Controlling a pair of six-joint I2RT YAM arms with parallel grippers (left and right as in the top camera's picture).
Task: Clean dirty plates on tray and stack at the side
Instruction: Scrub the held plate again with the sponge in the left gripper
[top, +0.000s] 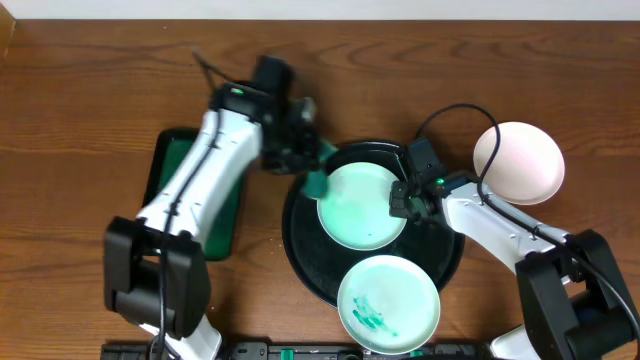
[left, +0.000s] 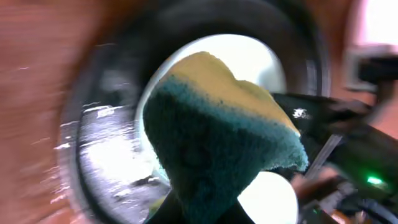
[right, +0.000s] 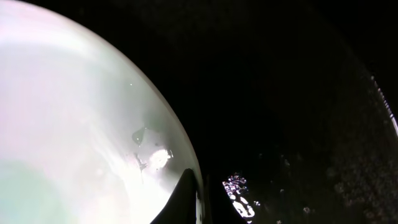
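Note:
The black tray (top: 300, 250) holds a pale mint plate (top: 362, 205) in its far half. My right gripper (top: 402, 199) is shut on that plate's right rim; in the right wrist view the fingers (right: 198, 200) pinch the plate's edge (right: 74, 124) over the tray (right: 298, 93). My left gripper (top: 305, 165) is shut on a teal and yellow sponge (top: 316, 183) at the plate's left rim. The sponge (left: 217, 124) fills the left wrist view, with the plate (left: 249, 56) behind it. A second plate (top: 388, 303) with teal smears sits at the tray's front rim. A third plate (top: 518, 162) lies on the table at the right.
A rectangular green tray (top: 170, 160) lies on the table at the left, partly under my left arm. The right arm's cable loops above the black tray's right side. Wet streaks show on the tray floor (left: 99, 143).

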